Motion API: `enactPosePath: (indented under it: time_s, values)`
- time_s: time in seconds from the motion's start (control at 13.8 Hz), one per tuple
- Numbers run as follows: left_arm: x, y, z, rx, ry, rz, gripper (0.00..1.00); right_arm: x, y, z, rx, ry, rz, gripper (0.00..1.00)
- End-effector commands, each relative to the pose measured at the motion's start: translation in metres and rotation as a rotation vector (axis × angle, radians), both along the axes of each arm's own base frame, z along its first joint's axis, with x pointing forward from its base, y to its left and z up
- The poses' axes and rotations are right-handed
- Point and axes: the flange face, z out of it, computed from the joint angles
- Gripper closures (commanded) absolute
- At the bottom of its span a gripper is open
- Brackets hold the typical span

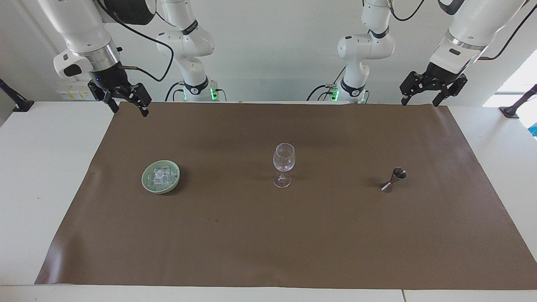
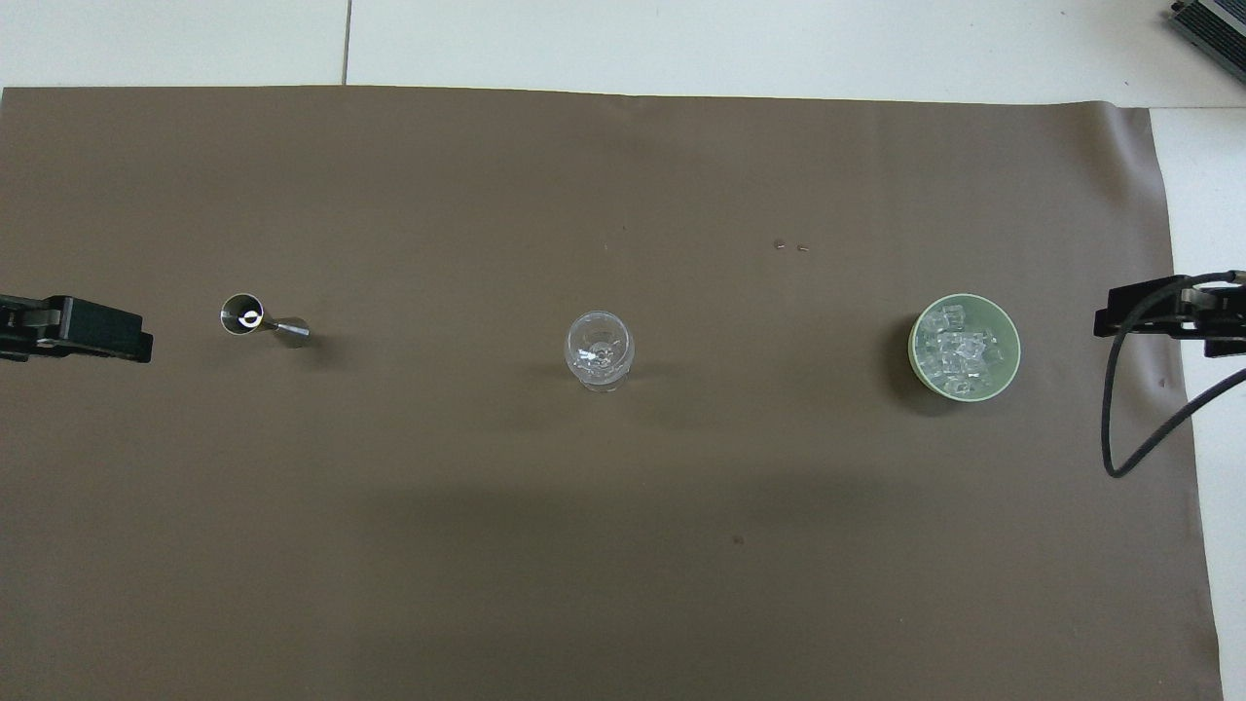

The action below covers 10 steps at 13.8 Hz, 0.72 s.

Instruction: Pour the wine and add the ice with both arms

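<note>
A clear, empty wine glass [image 1: 284,163] stands upright in the middle of the brown mat; it also shows in the overhead view [image 2: 599,350]. A pale green round dish [image 1: 161,190] [image 2: 1012,362] toward the right arm's end holds several small clear ice cubes [image 1: 160,175] [image 2: 959,346]. A small steel jigger [image 1: 394,179] [image 2: 258,319] stands toward the left arm's end. My right gripper [image 1: 128,102] [image 2: 1158,319] hangs open and empty, raised over the mat's right end. My left gripper [image 1: 421,95] [image 2: 78,331] hangs open and empty, likewise raised. Both arms wait.
The brown mat [image 1: 268,243] covers most of the white table [image 1: 37,167]. Two tiny specks [image 2: 789,245] lie on the mat, farther from the robots than the glass. A black cable [image 2: 1139,428] loops from the right wrist.
</note>
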Motion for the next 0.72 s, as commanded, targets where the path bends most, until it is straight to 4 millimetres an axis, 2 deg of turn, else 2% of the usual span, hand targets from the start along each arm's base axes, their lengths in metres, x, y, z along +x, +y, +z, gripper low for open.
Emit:
enactPosePath:
  time_s: [0.0, 0.29, 0.51, 0.65]
  values:
    - [0.001, 0.004, 0.003, 0.010, -0.016, -0.003, 0.00, -0.006, 0.002, 0.000, -0.003, 0.003, -0.012, 0.00]
    - [0.001, 0.004, 0.003, 0.005, -0.018, -0.002, 0.00, -0.006, 0.002, 0.000, -0.003, 0.003, -0.012, 0.00]
    - [0.003, 0.003, 0.014, 0.002, -0.025, -0.004, 0.00, -0.006, 0.002, 0.000, -0.003, 0.003, -0.012, 0.00]
    - [0.003, 0.005, 0.011, 0.005, 0.005, -0.002, 0.00, -0.006, 0.002, 0.000, -0.003, 0.003, -0.012, 0.00]
